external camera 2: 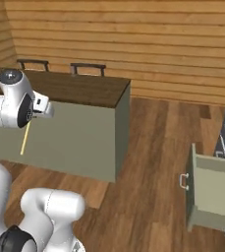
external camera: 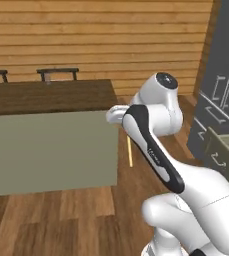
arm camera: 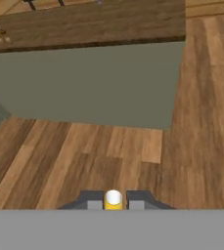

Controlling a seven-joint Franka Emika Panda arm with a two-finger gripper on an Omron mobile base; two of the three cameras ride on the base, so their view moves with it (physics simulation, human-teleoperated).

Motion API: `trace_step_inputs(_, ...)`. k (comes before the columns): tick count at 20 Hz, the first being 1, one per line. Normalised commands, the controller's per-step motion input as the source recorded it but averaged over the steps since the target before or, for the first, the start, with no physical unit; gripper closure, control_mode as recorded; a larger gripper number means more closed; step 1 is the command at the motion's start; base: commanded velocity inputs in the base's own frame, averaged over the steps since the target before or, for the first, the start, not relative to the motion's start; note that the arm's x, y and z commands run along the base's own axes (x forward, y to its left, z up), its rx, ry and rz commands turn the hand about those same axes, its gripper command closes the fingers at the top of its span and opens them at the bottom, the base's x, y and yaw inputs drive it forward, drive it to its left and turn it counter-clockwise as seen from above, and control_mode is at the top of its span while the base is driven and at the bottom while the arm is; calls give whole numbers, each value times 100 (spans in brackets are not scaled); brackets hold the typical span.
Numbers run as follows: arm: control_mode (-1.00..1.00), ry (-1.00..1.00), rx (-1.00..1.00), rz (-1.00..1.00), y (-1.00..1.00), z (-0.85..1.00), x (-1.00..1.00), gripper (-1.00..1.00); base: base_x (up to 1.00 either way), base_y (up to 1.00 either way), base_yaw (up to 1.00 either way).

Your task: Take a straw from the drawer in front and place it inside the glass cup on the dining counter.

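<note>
Straw [external camera: 130,152] is hanging pinched in the closed gripper [arm camera: 113,201], off the dining counter's [external camera 2: 84,88] corner. Being gripped near its top, it is probably risking swinging and missing the cup.

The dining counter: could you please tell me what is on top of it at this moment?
On the dining counter, the hand view shows a few small things near its far left end, too small to identify. The glass cup cannot be made out. Chairs stand behind it.
</note>
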Motion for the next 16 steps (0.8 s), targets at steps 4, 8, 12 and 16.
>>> trace_step_inputs(4,100,0,0,0,0,0,0,100,100,13,15)
trace_step_inputs(8,100,0,0,0,0,0,0,100,100,0,0)
trace_step_inputs(12,100,0,0,0,0,0,0,100,100,0,-3)
trace_step_inputs(16,100,0,0,0,0,0,0,100,94,-13,-22)
